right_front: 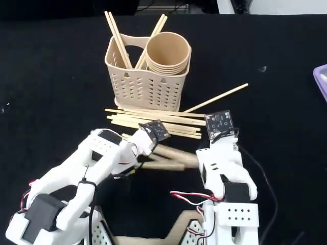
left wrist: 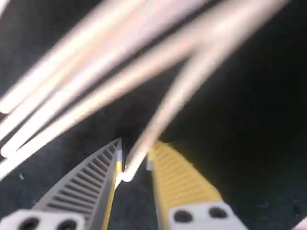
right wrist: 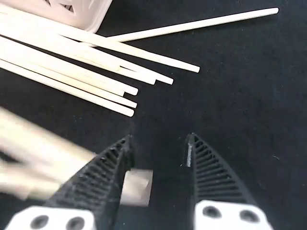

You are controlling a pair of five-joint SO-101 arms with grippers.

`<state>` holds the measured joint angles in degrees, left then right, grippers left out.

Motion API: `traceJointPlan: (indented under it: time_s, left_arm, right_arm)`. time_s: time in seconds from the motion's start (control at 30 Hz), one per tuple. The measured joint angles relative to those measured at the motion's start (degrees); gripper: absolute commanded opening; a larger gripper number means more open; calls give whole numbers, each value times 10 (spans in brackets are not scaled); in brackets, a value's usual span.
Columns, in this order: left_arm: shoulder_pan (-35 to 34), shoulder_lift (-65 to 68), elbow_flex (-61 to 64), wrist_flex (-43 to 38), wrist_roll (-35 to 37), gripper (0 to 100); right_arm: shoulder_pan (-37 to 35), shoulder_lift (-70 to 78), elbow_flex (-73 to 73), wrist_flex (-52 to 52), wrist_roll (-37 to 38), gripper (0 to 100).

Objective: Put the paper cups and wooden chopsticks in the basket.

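**Overhead and both wrist views.** My left gripper (left wrist: 136, 153) was closing on the near end of one chopstick (left wrist: 160, 120), which was between the grey and yellow jaws and slanted away over the black table (right_front: 286, 153). Several blurred chopsticks (left wrist: 96, 100) fanned out beside it. I could not tell whether any of these lay between the jaws too. Seen from above, this bundle (right_front: 171, 159) lay between my two arms, in front of the basket (right_front: 145, 84).

My right gripper (right wrist: 159, 139) was open. Its two black jaws stood apart with the blurred end of the bundle showing between them, low over the tabletop just short of the loose chopsticks (right_front: 153, 118). These lay roughly parallel in a row on the table along the basket's front wall. A single chopstick (right_front: 219, 97) lay at an angle to the right of the row, with its nearer end meeting the row.

The basket stood upright at the far middle of the table. The paper cups (right_front: 167, 51) were nested in a stack in its right compartment. A few upright chopsticks (right_front: 118, 38) leaned in its left compartment, with their tops above the rim.
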<state>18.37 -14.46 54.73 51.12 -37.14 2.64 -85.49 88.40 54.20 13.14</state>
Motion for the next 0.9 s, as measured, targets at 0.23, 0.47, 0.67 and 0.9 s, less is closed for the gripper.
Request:
traceJointPlan:
  time_s: [0.23, 0.47, 0.67, 0.9]
  left_arm:
    - [26, 10, -33, 72, 0, 30]
    - [70, 11, -53, 143, 2, 30]
    - [80, 11, -69, 173, 2, 35]
    - [83, 16, -89, 175, 3, 230]
  right_arm:
    - [0, 0, 1, -2, 0, 183]
    - [0, 0, 1, -2, 0, 183]
    - [0, 0, 1, -2, 0, 183]
    - [0, 0, 1, -2, 0, 183]
